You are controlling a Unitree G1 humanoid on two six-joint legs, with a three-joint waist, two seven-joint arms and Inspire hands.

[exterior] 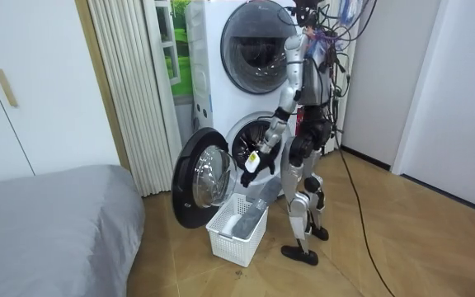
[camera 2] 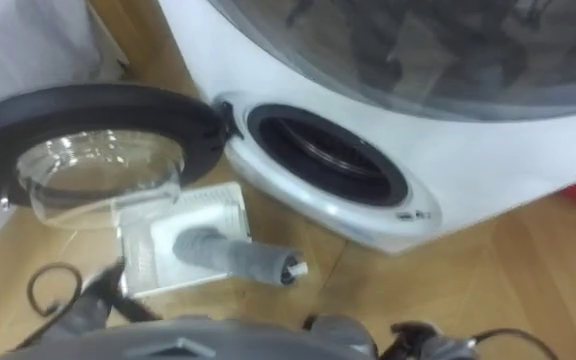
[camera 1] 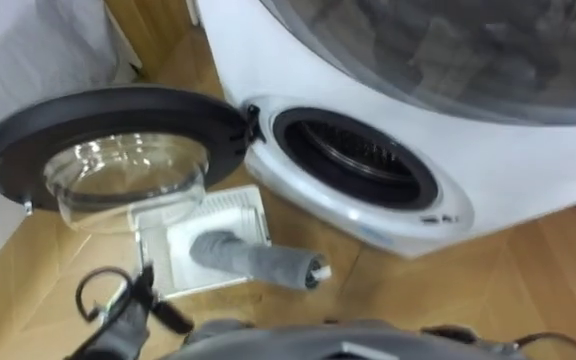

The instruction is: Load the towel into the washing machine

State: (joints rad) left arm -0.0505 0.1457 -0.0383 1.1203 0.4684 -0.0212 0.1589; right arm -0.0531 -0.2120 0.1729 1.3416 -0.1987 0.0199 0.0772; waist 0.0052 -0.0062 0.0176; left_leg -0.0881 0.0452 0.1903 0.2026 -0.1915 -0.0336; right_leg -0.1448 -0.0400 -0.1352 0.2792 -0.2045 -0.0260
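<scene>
A grey bed (exterior: pixel 48 223) stands on wooden floor (exterior: pixel 435 247) beside white cupboard doors (exterior: pixel 23 82) and a pleated curtain (exterior: pixel 130 82)

The grey towel (camera 1: pixel 253 258), rolled into a thick tube, lies slanted in a white basket (camera 1: pixel 230 205) on the floor below the left hand (exterior: pixel 252 162), one end poking over the rim. The white washing machine (camera 1: pixel 488 170) stands just beyond that hand, its round door (camera 1: pixel 108 130) swung wide open.

You can read no words or numbers here. The small dark mark (camera 1: pixel 438 219) on the washing machine (camera 1: pixel 528 170) is too tiny.
</scene>
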